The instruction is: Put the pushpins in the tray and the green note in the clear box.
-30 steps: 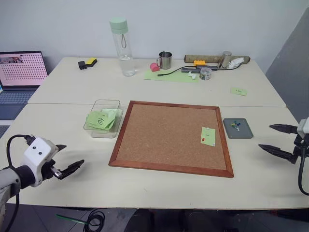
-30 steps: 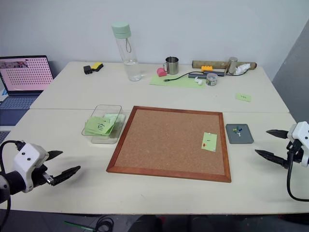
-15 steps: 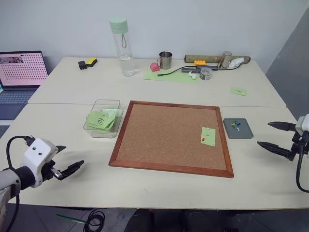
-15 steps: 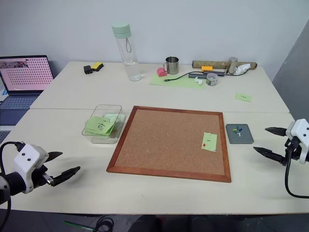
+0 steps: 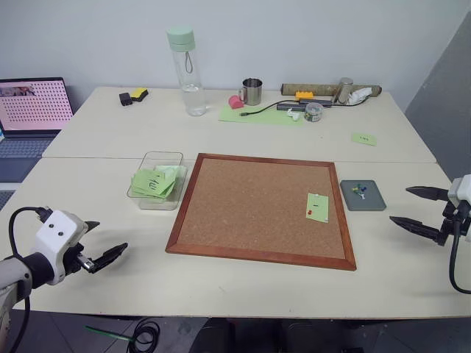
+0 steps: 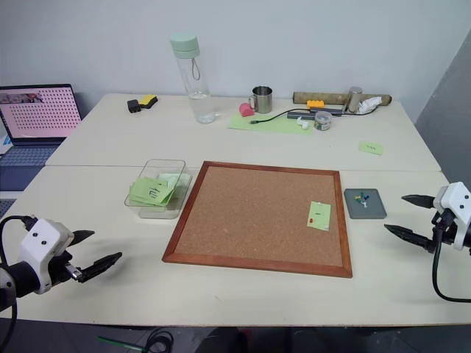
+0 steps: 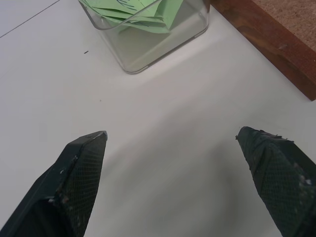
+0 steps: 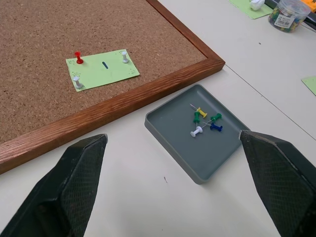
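Opening step, nothing lifted yet. Right claw (image 6: 404, 215) spread wide and empty above the desk (image 5: 243, 283), tray (image 8: 197, 138) just ahead with about 5 pushpins inside. Just beyond the tray, green note (image 8: 102, 69) pinned to the corkboard (image 5: 257, 206) by 3 pushpins (image 8: 77, 58), seemingly 1 red, 2 white. Left claw (image 7: 173, 153) equally wide, empty, clear box (image 7: 148, 29) just ahead. Next: reach over the frame, pinch 1 tiny pin head precisely.

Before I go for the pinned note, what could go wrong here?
1. The note is held to the corkboard by three pins; pulling it before they are out would likely tear it.
2. The pins are tiny against the wide-open right gripper, so a pinch may slip.
3. The tray sits just beside the board's frame and could get nudged, spilling its pins.
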{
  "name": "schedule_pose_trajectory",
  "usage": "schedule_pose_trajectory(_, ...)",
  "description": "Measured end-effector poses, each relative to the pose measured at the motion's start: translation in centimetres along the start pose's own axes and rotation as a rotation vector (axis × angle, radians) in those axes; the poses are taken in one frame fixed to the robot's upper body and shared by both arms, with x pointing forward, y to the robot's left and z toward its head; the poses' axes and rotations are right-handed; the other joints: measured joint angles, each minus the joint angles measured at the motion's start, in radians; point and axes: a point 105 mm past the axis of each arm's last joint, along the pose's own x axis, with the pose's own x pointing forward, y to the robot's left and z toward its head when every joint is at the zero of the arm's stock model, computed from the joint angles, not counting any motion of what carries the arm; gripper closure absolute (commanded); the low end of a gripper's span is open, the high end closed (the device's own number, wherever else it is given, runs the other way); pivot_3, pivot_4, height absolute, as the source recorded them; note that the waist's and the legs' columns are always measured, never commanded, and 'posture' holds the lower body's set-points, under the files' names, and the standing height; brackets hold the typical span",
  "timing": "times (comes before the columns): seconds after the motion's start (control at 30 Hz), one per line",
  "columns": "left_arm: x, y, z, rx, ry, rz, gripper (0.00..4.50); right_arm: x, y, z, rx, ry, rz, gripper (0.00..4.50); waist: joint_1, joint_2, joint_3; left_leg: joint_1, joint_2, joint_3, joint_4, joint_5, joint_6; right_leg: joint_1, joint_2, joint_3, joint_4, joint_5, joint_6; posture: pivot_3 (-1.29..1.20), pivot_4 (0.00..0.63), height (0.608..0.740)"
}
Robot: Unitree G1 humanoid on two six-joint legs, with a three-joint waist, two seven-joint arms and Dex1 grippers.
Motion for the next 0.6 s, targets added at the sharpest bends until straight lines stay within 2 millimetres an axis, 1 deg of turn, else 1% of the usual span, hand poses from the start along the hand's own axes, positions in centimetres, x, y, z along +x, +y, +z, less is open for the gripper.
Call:
schedule_pose_trajectory(0.23,0.2,0.0,0.6,0.001,-0.024,-0.011,0.01,-0.1,0.3,-0.3,0.009,0.011,0.007,0.0,0.0,0.0,0.0,0.0,0.0,0.0,0.0,0.0,0.0,0.0,0.0,0.0,0.0,0.0,0.0,0.0,0.15,0.74)
schedule_pose_trajectory(0.37,0.9,-0.3,1.4,-0.004,-0.053,-0.043,0.01,-0.1,0.8,-0.7,0.015,0.025,0.02,0.0,0.001,0.0,0.0,0.0,0.0,0.0,0.0,0.0,0.0,0.0,0.0,0.0,0.0,0.0,0.0,0.0,0.15,0.74)
schedule_pose_trajectory(0.43,1.3,-0.7,2.0,0.004,-0.067,-0.065,0.36,-0.1,0.9,-0.7,0.015,0.025,0.023,0.0,0.001,0.0,0.0,0.0,0.0,0.0,0.0,0.0,0.0,0.0,0.0,0.0,0.0,0.0,0.0,0.0,0.15,0.74)
schedule_pose_trajectory(0.47,1.6,-1.1,2.5,0.016,-0.081,-0.086,0.44,-0.1,1.0,-0.6,0.016,0.027,0.026,0.0,0.001,0.0,0.0,0.0,0.0,0.0,0.0,0.0,0.0,0.0,0.0,0.0,0.0,0.0,0.0,0.0,0.15,0.74)
schedule_pose_trajectory(0.5,2.0,-1.6,3.2,0.029,-0.097,-0.112,0.63,0.0,1.1,-0.5,0.016,0.026,0.028,0.0,0.001,0.0,0.0,0.0,0.0,0.0,0.0,0.0,0.0,0.0,0.0,0.0,0.0,0.0,0.0,0.0,0.15,0.74)
schedule_pose_trajectory(0.53,2.8,-2.6,4.3,0.057,-0.12,-0.163,0.86,-0.1,1.3,-0.5,0.029,0.025,0.032,0.0,0.005,0.0,0.0,0.0,0.0,0.0,0.0,0.0,0.0,0.0,0.0,0.0,0.0,0.0,0.0,0.0,0.15,0.74)
schedule_pose_trajectory(0.6,3.7,-4.3,5.9,0.107,-0.158,-0.235,1.19,0.1,1.6,0.0,0.029,0.011,0.044,0.0,0.006,0.0,0.0,0.0,0.0,0.0,0.0,0.0,0.0,0.0,0.0,0.0,0.001,0.0,0.0,0.0,0.15,0.74)
